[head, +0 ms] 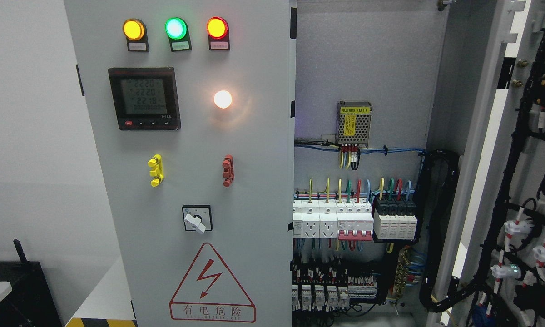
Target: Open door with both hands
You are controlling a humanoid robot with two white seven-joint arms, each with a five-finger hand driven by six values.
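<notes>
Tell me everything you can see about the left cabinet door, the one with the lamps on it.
The left cabinet door is closed: a grey, metal-looking panel carrying three lit lamps, yellow, green and red, a digital meter, a glowing white light, yellow and red handles, a rotary switch and a red electric-hazard triangle. No robot hand touches it.

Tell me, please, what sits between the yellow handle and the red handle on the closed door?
In the head view, only bare grey panel lies between the yellow handle and the red handle on the closed door.
</notes>
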